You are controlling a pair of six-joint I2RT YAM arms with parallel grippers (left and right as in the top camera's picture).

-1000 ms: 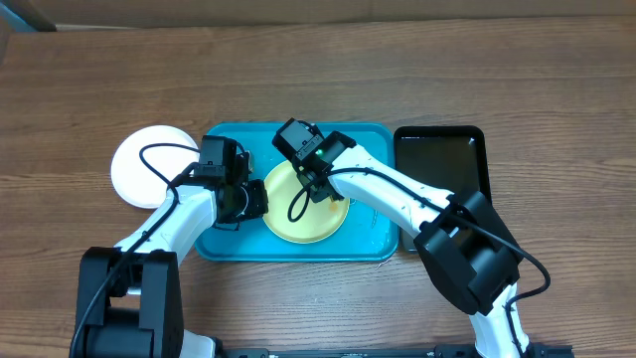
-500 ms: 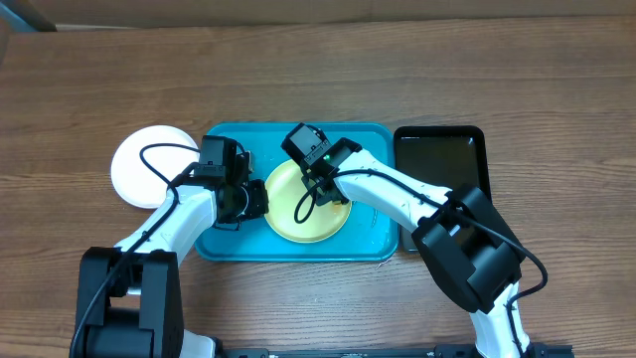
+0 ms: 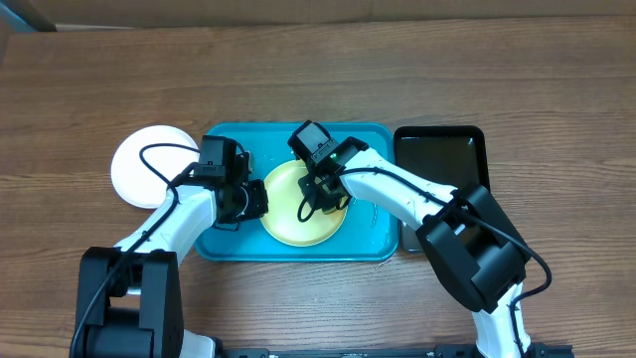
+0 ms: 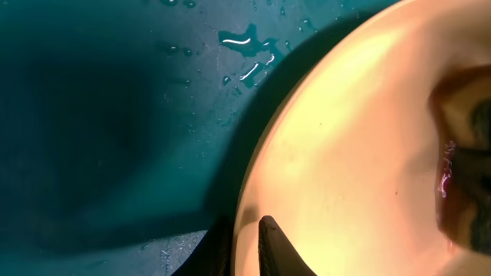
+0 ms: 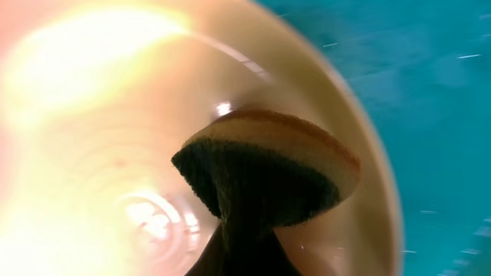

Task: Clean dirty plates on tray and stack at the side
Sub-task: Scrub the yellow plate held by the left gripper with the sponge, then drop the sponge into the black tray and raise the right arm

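A pale yellow-green plate (image 3: 291,214) lies on the turquoise tray (image 3: 224,244). My left gripper (image 3: 254,199) is slightly open around the plate's left rim; in the left wrist view its fingers (image 4: 247,249) stand either side of the rim of the plate (image 4: 360,146). My right gripper (image 3: 323,191) is shut on a sponge, yellow on top and dark green below (image 5: 265,172), pressed on the wet inside of the plate (image 5: 100,153). A white plate (image 3: 142,164) lies on the table left of the tray. No other plate shows.
A smaller black tray (image 3: 442,159) lies right of the turquoise one. Water drops sit on the tray floor (image 4: 245,42). Bare wooden table (image 3: 318,70) extends behind the trays.
My right gripper has moved the sponge a little down over the plate. The plate has shifted slightly. The left gripper stays around the rim.
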